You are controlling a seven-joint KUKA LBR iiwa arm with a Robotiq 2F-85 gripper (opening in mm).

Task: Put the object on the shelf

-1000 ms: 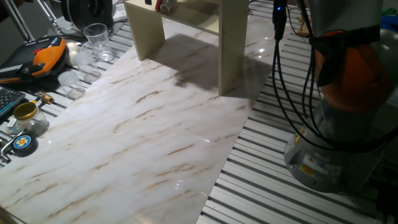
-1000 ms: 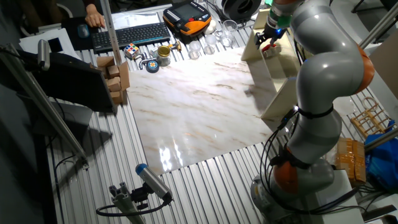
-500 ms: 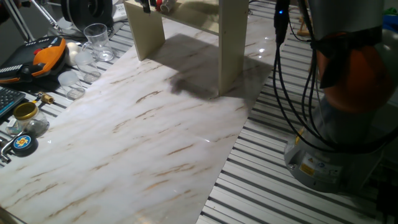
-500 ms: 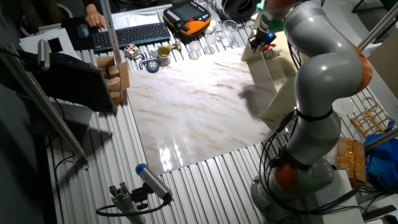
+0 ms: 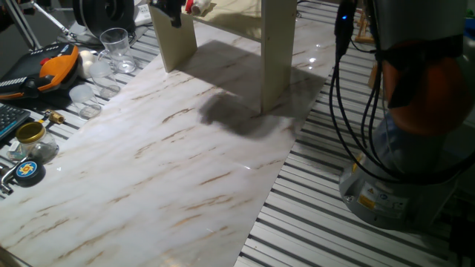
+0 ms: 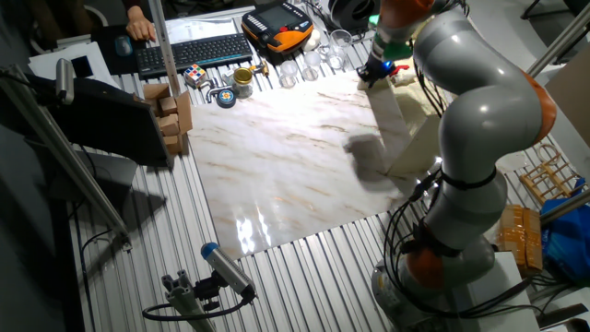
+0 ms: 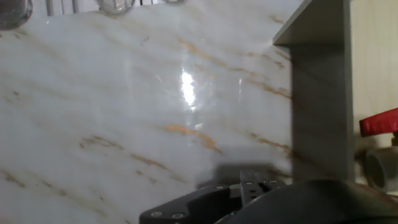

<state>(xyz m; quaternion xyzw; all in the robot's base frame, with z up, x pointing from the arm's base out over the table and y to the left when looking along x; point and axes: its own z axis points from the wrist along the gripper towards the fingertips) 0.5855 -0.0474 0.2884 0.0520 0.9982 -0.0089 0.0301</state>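
The object [image 5: 190, 6], white with a red handle, lies on the top board of the pale beige shelf [image 5: 278, 44] at the far edge of the table. In the hand view its red handle [image 7: 378, 126] shows at the right edge, on the shelf [image 7: 320, 81]. My gripper [image 5: 169, 11] hangs just left of the shelf's left edge, apart from the object, nearly shut with nothing between its fingers. From the other side, the gripper [image 6: 373, 72] is beside the shelf [image 6: 410, 115], over the marble board.
Drinking glasses [image 5: 115, 44], an orange-black device [image 5: 52, 67] and a brass-lidded jar [image 5: 31, 135] stand along the left edge. Black cables [image 5: 338, 89] hang beside the robot base [image 5: 393, 178]. A keyboard [image 6: 189, 51] and wooden blocks [image 6: 171, 115] sit beyond the board.
The gripper has drawn back leftward off the shelf top and away from the object. The object stays where it lay on the shelf.
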